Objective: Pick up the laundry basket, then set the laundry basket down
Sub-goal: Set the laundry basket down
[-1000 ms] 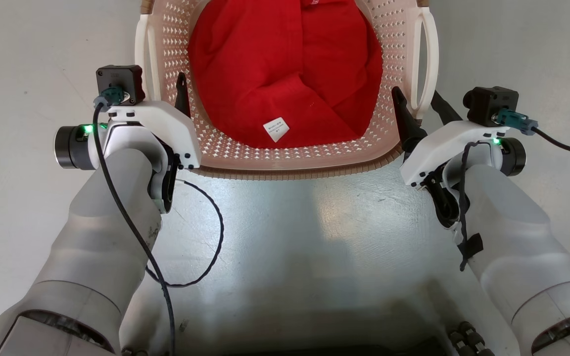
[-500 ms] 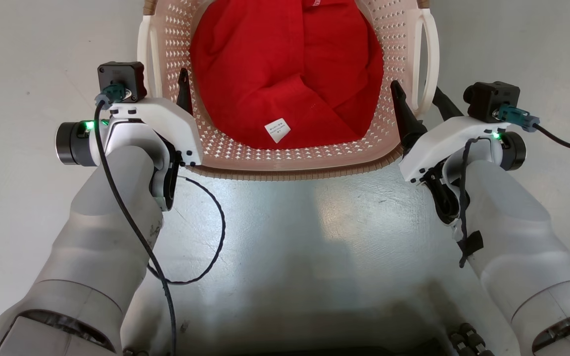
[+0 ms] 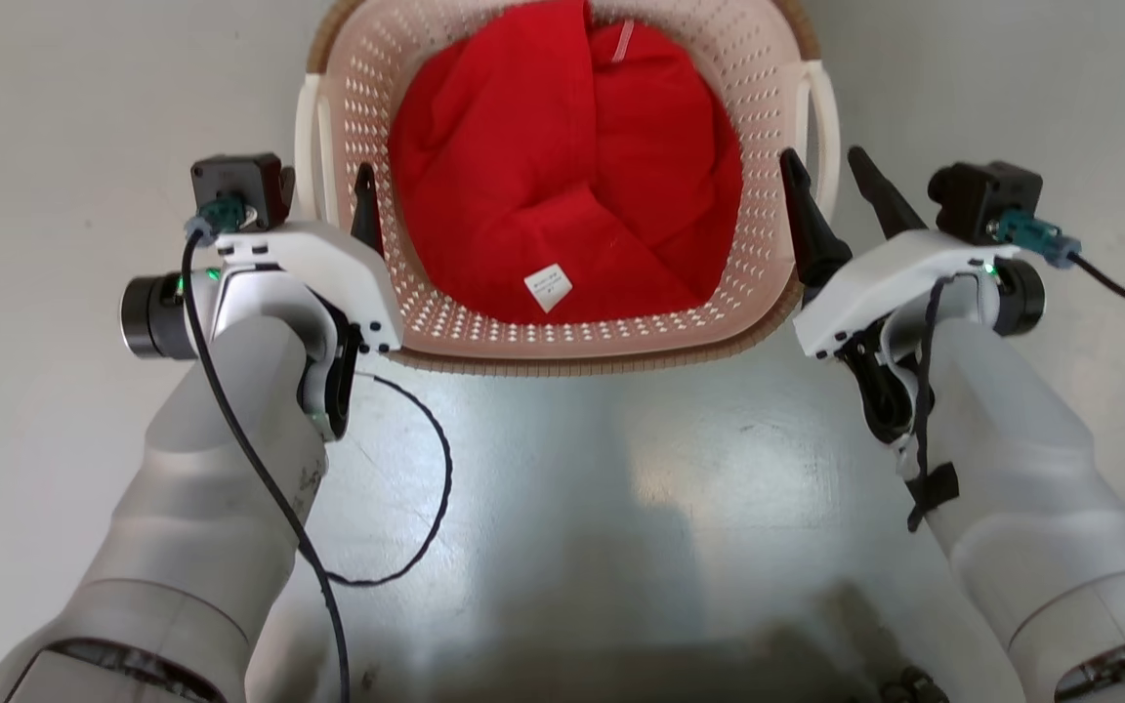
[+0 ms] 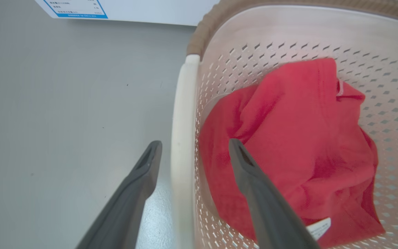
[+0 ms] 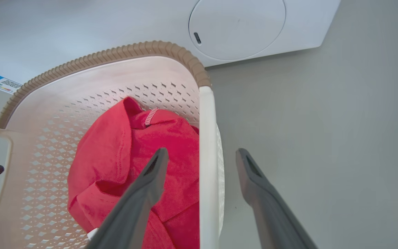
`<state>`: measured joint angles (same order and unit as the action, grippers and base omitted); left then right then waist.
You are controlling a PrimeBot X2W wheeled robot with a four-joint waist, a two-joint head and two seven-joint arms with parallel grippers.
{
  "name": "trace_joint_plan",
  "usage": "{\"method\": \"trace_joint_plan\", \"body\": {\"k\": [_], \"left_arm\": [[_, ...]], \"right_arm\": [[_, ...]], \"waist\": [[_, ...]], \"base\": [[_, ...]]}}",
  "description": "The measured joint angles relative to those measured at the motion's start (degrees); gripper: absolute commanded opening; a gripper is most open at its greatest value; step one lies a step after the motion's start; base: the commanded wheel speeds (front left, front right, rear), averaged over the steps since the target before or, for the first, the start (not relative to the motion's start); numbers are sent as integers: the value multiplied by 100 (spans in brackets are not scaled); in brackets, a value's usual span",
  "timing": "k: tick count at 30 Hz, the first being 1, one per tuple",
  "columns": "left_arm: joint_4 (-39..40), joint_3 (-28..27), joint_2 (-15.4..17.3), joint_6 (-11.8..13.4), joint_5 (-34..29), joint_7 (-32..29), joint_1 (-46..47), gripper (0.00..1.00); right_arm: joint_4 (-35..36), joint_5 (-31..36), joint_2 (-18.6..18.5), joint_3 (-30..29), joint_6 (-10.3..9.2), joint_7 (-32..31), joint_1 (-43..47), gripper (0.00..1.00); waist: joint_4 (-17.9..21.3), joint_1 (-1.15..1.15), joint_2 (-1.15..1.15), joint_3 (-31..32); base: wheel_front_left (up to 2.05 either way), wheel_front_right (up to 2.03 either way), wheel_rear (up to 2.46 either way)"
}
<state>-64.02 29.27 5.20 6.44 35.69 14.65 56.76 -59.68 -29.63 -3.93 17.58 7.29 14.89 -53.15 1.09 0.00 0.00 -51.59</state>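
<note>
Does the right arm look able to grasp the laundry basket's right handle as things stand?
Probably yes: the right gripper is open, one finger inside the basket and one outside, straddling the handle.

The left gripper straddles the white handle of the laundry basket, fingers spread: one over the grey floor, one inside above the crumpled red garment.

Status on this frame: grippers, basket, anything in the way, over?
Left gripper open, astride left handle. Right gripper open, astride right handle. Laundry basket upright, red garment inside. Washing machine beyond it, clear of fingers.
</note>
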Motion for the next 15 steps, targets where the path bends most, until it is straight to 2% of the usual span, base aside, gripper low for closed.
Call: {"method": "trace_joint_plan", "body": {"k": [8,15], "left_arm": [[188,-248,5,-96,-71,0,-407,100],[686,-654,9,-154,-175,0,-1072,100]], "right_arm": [[336,452,2,-521,0,0,448,100],[1189,1137,12,-1133,1,0,1099,100]], "waist": [[43,0,0,593],[100,0,0,1344]], "base": [[0,0,0],[0,0,0]]}}
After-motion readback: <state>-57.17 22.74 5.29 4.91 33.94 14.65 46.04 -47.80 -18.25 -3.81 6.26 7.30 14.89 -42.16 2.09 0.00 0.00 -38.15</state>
